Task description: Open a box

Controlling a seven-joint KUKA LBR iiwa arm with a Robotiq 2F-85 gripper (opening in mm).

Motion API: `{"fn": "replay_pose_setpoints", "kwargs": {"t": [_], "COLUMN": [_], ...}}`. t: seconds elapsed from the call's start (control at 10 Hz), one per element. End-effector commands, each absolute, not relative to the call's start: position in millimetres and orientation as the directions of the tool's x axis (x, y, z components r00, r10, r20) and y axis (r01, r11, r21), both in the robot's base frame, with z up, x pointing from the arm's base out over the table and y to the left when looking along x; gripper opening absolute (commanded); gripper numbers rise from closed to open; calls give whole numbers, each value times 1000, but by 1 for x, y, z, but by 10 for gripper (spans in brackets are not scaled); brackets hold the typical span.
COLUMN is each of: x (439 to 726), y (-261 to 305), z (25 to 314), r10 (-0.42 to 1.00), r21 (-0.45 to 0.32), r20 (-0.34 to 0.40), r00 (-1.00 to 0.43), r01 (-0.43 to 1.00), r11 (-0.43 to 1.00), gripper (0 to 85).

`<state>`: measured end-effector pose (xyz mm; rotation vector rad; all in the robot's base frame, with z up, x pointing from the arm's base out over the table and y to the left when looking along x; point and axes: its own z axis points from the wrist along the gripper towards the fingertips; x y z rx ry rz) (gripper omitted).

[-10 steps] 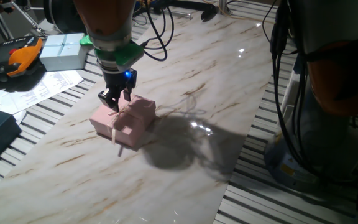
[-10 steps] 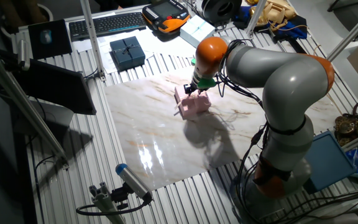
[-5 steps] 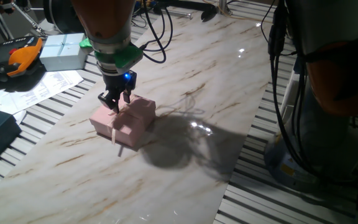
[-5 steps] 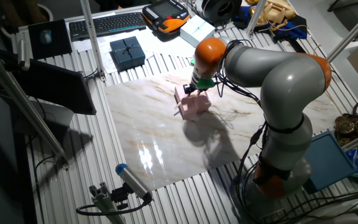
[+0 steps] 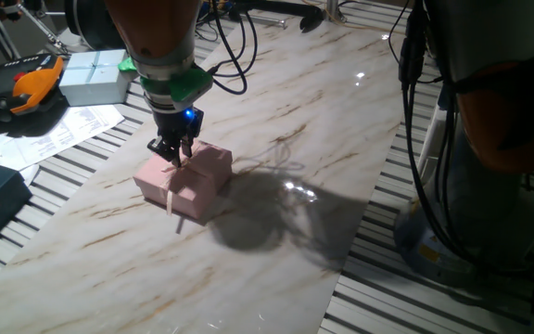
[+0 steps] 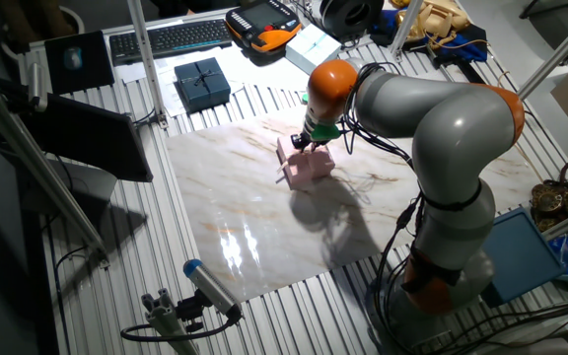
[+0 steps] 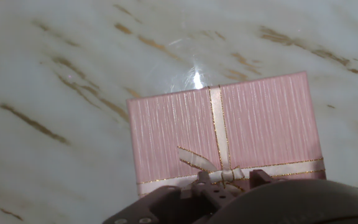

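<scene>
I work in a robotics lab. My table (image 6: 264, 247) is slatted aluminium profile under a marble-patterned sheet (image 5: 276, 186), with cables (image 5: 425, 139) hanging beside it. A keyboard (image 6: 171, 37), an orange teach pendant (image 6: 262, 22), printed papers (image 5: 58, 134) and a pole-mounted camera (image 6: 210, 288) stand around its edges.

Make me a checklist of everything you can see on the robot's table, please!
Surface: marble-look board on a slatted table.
Job's things: pink box, lid on, ribbon tied.
Clutter: blue-white box, dark box, papers, keyboard.
Gripper: gripper down at the box's top by the bow; part shut.
Cables: black cables hang beside the arm.
Surroundings: metal frame poles.
</scene>
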<state>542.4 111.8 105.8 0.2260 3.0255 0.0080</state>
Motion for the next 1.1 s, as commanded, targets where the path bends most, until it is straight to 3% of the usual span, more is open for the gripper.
{"fn": "replay_pose_setpoints", "kwargs": {"t": [0.0,0.9,1.0], "x": [543,544,544], "y": [112,112,112], "z": [104,95,95], "r10": [149,156,156], "r21": [15,23,23], "r20": [-107,-102,-102], "r00": [-983,-982,-982], "r01": [148,154,154], "r11": [989,988,988], "gripper": [510,510,340]}}
